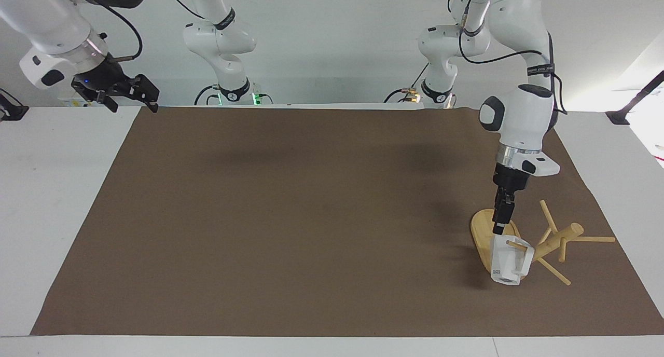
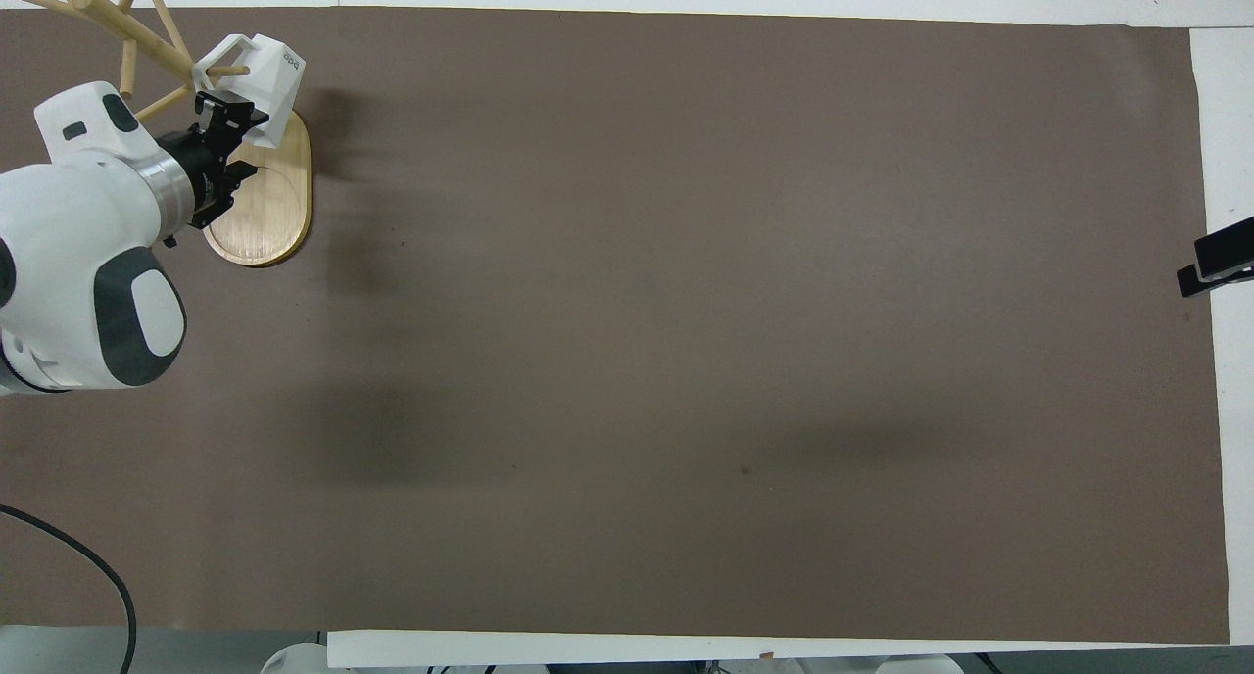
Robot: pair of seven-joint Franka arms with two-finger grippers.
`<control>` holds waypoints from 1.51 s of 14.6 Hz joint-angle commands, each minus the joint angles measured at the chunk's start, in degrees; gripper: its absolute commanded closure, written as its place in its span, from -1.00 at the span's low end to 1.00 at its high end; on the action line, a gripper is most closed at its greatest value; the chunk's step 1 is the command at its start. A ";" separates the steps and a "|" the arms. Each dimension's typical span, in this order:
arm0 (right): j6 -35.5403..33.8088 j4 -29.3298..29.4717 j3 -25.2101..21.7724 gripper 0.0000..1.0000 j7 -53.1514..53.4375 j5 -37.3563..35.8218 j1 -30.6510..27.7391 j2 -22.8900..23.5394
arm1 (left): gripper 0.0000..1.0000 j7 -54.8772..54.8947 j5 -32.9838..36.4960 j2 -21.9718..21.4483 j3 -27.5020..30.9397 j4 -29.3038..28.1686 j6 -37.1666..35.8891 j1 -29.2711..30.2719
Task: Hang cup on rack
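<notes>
The small white faceted plastic cup (image 1: 511, 261) hangs on a peg of the light bamboo rack (image 1: 539, 245); the left gripper (image 1: 499, 227), fingers parted, should lift straight clear, while the right gripper (image 1: 116, 90) waits wide open.

Table (image 1: 62, 201) — brown mat (image 1: 311, 217), rack (image 1: 485, 232)
</notes>
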 commanded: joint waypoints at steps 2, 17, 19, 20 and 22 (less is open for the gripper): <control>1.13 -5.72 0.72 -1.00 1.80 0.56 -1.49 -4.05 | -1.00 5.56 1.18 -6.11 0.10 7.12 -23.82 2.49; 2.18 -7.40 0.19 -1.00 3.29 0.56 -1.57 -3.44 | -1.00 62.72 8.04 -5.06 0.54 33.41 -72.40 2.94; 3.06 -7.40 0.10 -1.00 3.38 0.38 -1.66 -3.36 | -1.00 62.64 7.69 -4.45 0.54 33.94 -72.57 1.45; 4.36 -7.40 0.10 -1.00 3.29 0.38 -1.66 -3.27 | -1.00 62.64 7.43 -3.75 0.54 34.73 -73.88 1.18; 5.17 -7.40 0.10 -1.00 3.03 0.21 -1.58 -3.27 | -1.00 62.64 7.51 -2.96 0.54 36.84 -75.13 1.08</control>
